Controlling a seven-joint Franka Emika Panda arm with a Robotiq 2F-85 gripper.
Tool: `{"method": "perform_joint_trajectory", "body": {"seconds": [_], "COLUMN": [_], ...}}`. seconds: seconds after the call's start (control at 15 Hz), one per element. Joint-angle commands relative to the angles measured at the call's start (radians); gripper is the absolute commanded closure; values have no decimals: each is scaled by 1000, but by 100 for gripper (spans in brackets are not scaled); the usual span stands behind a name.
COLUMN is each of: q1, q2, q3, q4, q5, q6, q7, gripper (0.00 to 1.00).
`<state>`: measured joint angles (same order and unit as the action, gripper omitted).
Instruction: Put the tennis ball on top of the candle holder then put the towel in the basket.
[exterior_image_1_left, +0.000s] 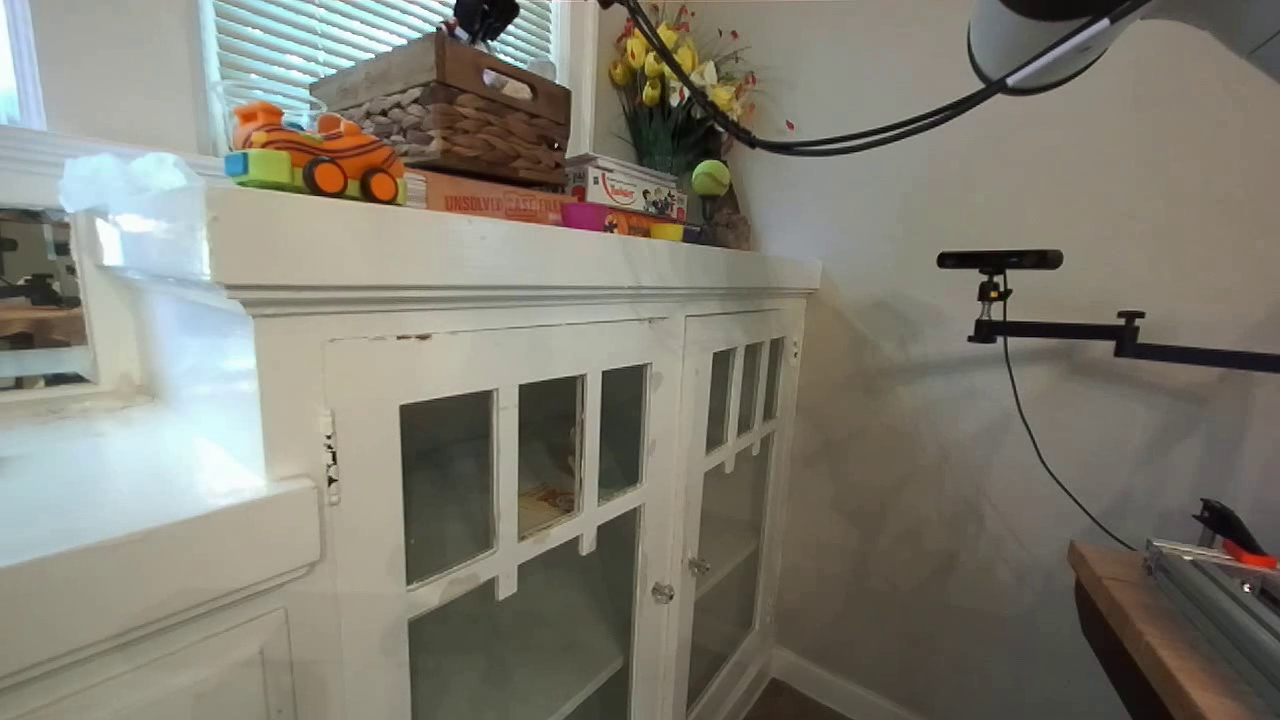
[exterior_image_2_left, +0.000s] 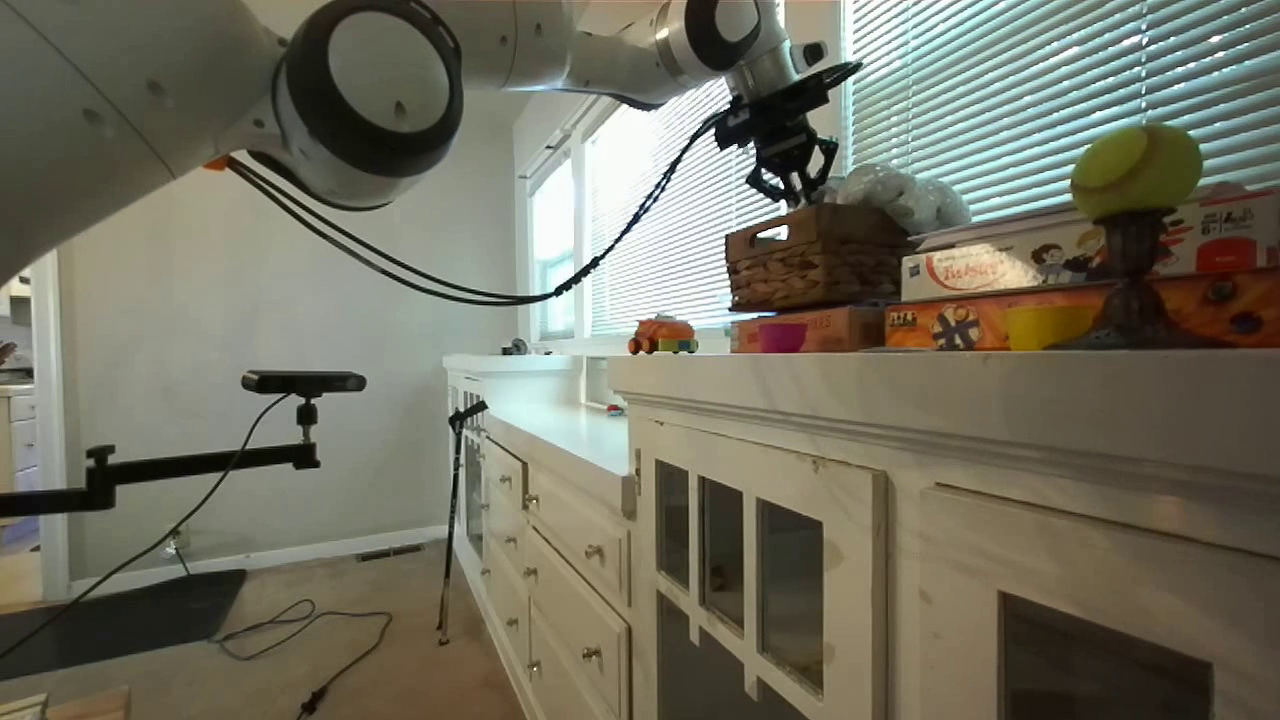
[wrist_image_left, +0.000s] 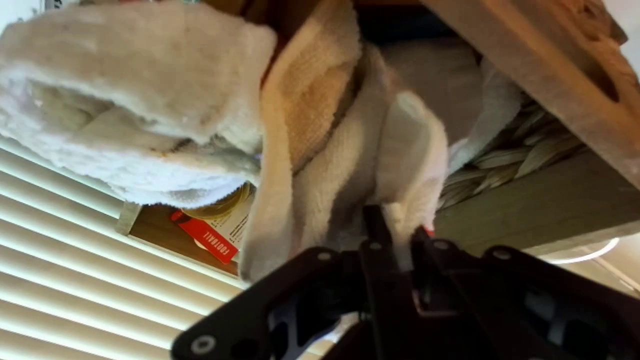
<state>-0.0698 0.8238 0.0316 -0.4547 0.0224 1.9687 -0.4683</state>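
The tennis ball (exterior_image_1_left: 711, 178) rests on top of the dark candle holder (exterior_image_1_left: 709, 207) at the shelf's end. Both also show in an exterior view, the ball (exterior_image_2_left: 1137, 170) above the holder (exterior_image_2_left: 1135, 270). The brown woven basket (exterior_image_1_left: 470, 120) stands on a box; it also shows in an exterior view (exterior_image_2_left: 815, 260) and its rim in the wrist view (wrist_image_left: 535, 65). The white towel (wrist_image_left: 335, 150) lies bunched in the basket and bulges above its window side (exterior_image_2_left: 890, 195). My gripper (wrist_image_left: 397, 225) is shut on a towel fold, just over the basket (exterior_image_2_left: 798, 195); its fingertips are partly hidden.
An orange toy truck (exterior_image_1_left: 320, 150), game boxes (exterior_image_2_left: 1010, 265), a pink cup (exterior_image_2_left: 782, 337), a yellow cup (exterior_image_2_left: 1045, 325) and yellow flowers in a dark vase (exterior_image_1_left: 680, 90) crowd the shelf. Window blinds (wrist_image_left: 75, 250) are close behind the basket. Cables (exterior_image_2_left: 600, 265) hang from the arm.
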Motion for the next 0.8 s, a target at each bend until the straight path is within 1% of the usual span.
{"method": "perform_joint_trajectory", "body": {"seconds": [0.0,0.2,0.4,0.53,0.6,0.73], "q1": [13,12,5,-5,-16,-33], "q2": [12,-14,-49,-74,-92,-118], "q3": [-17,-13,-12,-13,-10,-7], "q4": [20,9,12,17,12,6], "q5": [-34,-30,-28,-23,-14,-6], "q6": [3,10,17,4,-13,-29], "q7": [27,12,3,13,24,31], "gripper": [56,36,13,2,0,0]}}
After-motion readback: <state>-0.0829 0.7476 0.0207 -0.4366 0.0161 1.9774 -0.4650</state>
